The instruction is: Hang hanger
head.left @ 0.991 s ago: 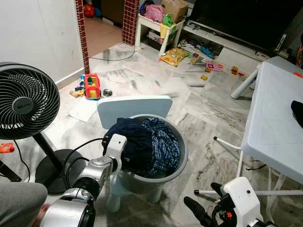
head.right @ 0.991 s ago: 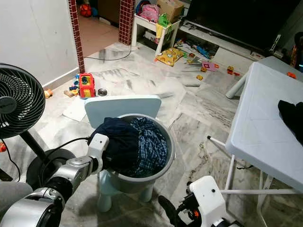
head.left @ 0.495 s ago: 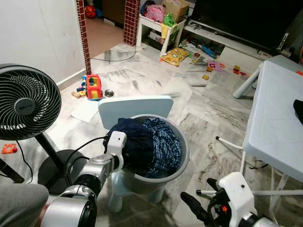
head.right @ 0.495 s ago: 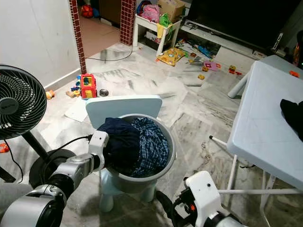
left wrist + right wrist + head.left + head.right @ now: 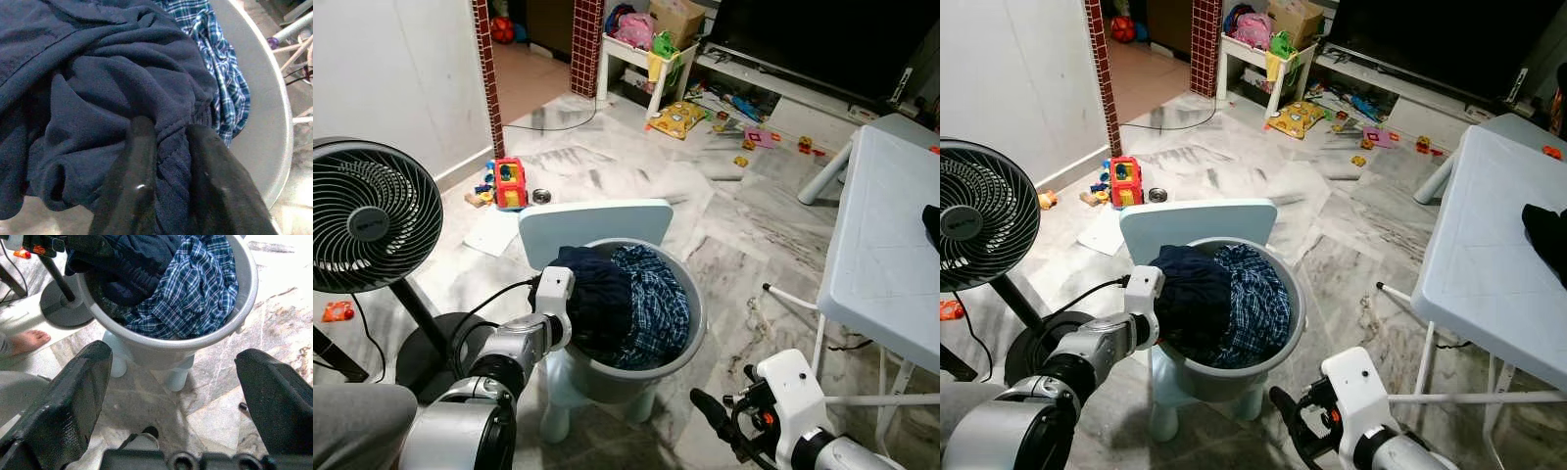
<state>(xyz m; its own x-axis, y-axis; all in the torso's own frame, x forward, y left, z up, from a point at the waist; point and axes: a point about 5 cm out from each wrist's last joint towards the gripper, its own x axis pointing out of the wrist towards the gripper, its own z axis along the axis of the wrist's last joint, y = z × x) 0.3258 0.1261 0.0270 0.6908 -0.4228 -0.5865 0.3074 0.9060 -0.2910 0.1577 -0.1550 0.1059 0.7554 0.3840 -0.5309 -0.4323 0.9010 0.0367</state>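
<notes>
A grey laundry basket (image 5: 697,313) stands on a light blue chair (image 5: 592,220). It holds a navy garment (image 5: 602,294) and a blue plaid shirt (image 5: 658,305). My left arm reaches into the basket from its left side. In the left wrist view my left gripper (image 5: 168,134) is shut on a fold of the navy garment (image 5: 98,83). My right gripper (image 5: 173,357) hangs low over the floor at the basket's front right, its fingers (image 5: 73,396) spread wide open with nothing between them.
A black standing fan (image 5: 372,230) is at the left. At the right, a white table (image 5: 886,245) carries a dark cloth (image 5: 1547,230), with white frame tubes (image 5: 793,299) beneath. Toys litter the far floor (image 5: 675,117). A person's bare foot (image 5: 27,340) is near the fan base.
The view has shifted a little. My right wrist has moved slightly left, toward the basket. My left gripper stays in the basket on the navy garment.
</notes>
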